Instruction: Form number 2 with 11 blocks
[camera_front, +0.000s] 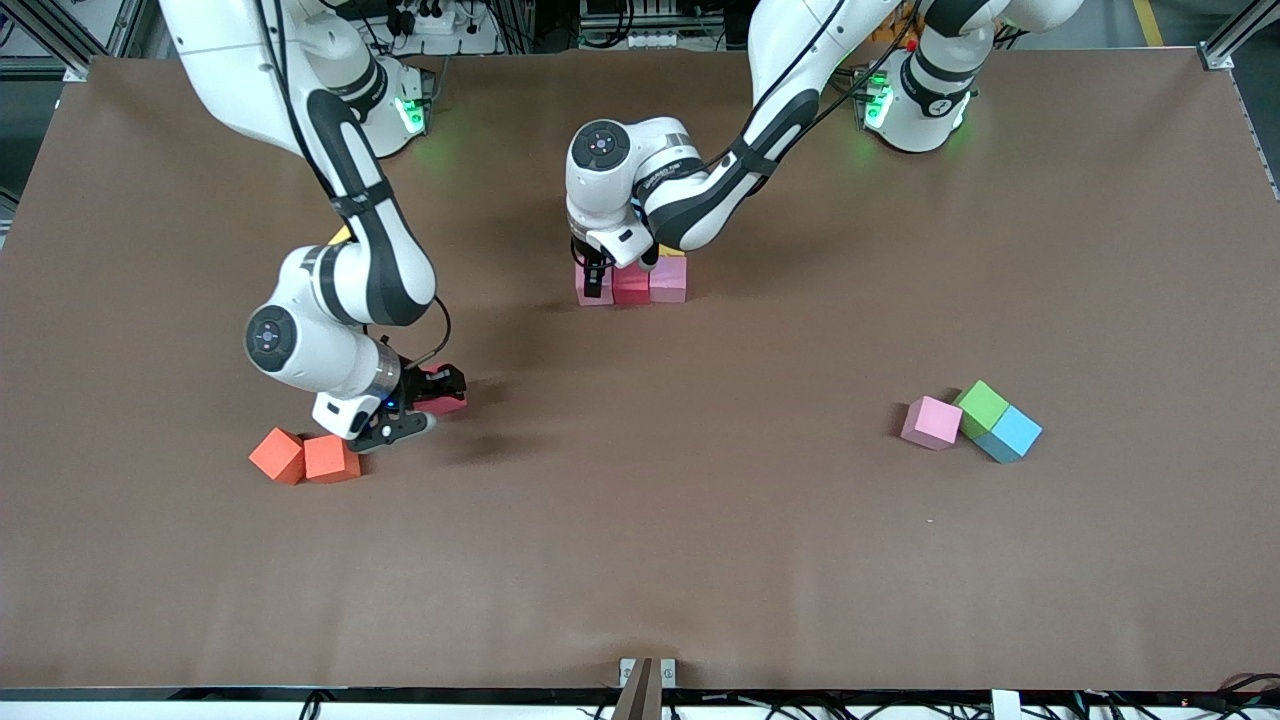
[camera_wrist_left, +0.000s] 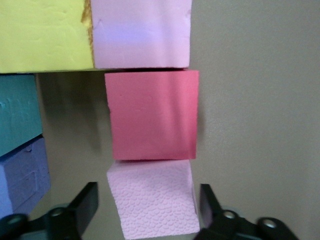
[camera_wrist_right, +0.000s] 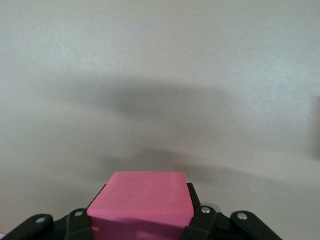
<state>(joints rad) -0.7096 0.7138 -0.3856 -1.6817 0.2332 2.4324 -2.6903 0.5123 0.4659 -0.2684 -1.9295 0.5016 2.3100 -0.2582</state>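
A row of three blocks lies mid-table: pink, crimson, pink, with a yellow one peeking out by the arm. My left gripper stands open astride the end pink block, both fingers clear of its sides. That wrist view also shows the crimson block, a pink one, yellow, teal and purple. My right gripper is shut on a crimson block, well above the table.
Two orange-red blocks lie side by side below the right gripper's wrist. Toward the left arm's end, nearer the front camera, a pink block, a green one and a sky-blue one sit clustered.
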